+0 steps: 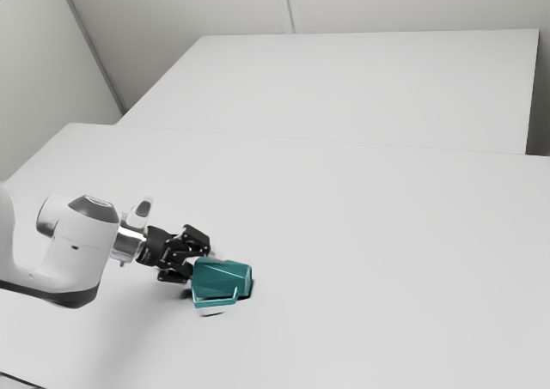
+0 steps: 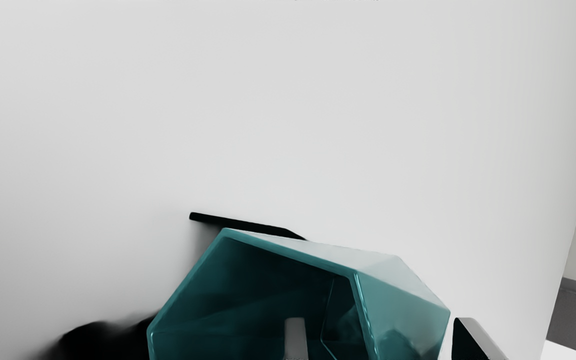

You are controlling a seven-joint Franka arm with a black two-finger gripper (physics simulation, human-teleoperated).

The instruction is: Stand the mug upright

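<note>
My gripper (image 1: 201, 267) is low over the table, at the mouth end of the teal mug (image 1: 223, 279). The faceted mug lies on its side, its mouth toward the hand and its base toward the exterior view's right. Its handle (image 1: 216, 302) is on the side nearer that camera. In the wrist view the gripper (image 2: 384, 337) stands open across one wall of the mug (image 2: 403, 300): one finger is at the mouth, the other outside the wall with a small gap. Contact at the mouth-side finger cannot be made out.
The white table (image 1: 387, 260) extends around the mug. Behind it stands another white surface (image 1: 361, 88), with pale walls beyond. Dark shadow lies beside the mug, and the table's edge appears in the wrist view.
</note>
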